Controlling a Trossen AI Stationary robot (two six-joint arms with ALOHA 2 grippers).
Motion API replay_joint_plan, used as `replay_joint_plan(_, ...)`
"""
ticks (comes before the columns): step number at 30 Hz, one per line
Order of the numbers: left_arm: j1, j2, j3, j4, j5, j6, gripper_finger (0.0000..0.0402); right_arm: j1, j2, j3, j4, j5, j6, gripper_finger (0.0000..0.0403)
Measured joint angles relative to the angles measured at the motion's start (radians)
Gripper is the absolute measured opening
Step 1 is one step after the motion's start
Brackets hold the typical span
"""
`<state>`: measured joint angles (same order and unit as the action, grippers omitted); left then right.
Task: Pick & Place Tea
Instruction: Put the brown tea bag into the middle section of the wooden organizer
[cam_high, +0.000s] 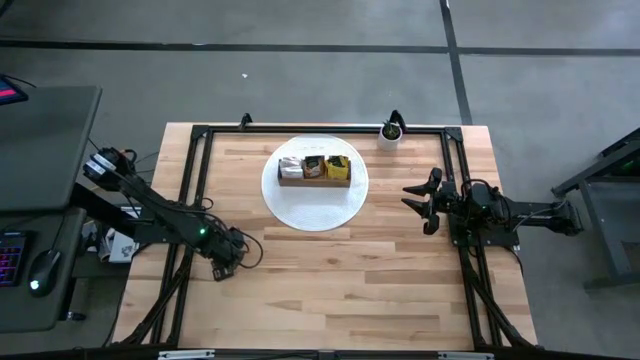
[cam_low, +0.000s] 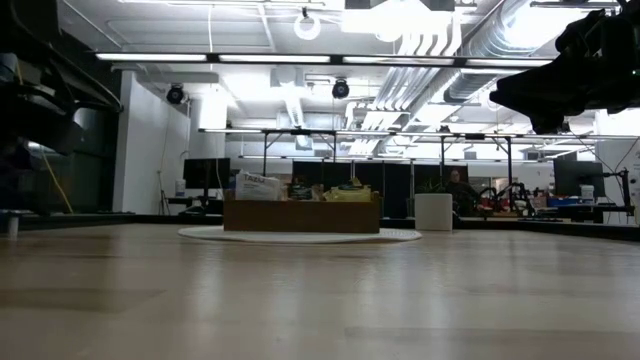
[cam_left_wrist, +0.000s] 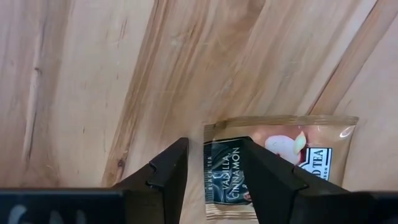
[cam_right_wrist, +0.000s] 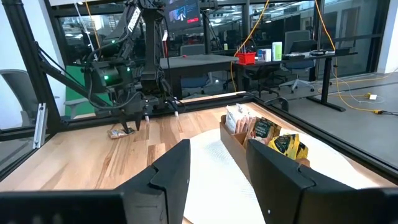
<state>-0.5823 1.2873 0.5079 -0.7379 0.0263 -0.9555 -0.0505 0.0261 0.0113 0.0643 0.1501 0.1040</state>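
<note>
My left gripper, fingers spread, has only one end of a flat tan sachet between them on grainy wood; wooden box at one o'clock. Right gripper spread, idle.

Bright overhead strip lights w/ glare; low view's foreground table perhaps blurred, arms silhouetted.

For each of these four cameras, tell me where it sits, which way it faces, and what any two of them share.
High: above, facing straight down on the table; both arms, box on the white mat.
Low: at tabletop height, facing across to the box; dark arm parts at the upper corners.
Left wrist: on the left arm, facing down; left gripper open over a tea sachet.
Right wrist: on the right arm, facing across; right gripper open, box, left gripper.
Shared: the wrist views share the sachet.
</note>
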Motion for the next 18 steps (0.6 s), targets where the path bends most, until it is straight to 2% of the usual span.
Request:
replay_joint_plan(5,0.000,-0.001,-0.028,0.018,0.004,-0.064,0.0148,0.000,0.000,0.000,0.000,0.000,0.000,0.0153)
replay_joint_plan(18,0.000,-0.002,-0.032,0.025,0.008,-0.075,0.0147,0.000,0.000,0.000,0.000,0.000,0.000,0.0153)
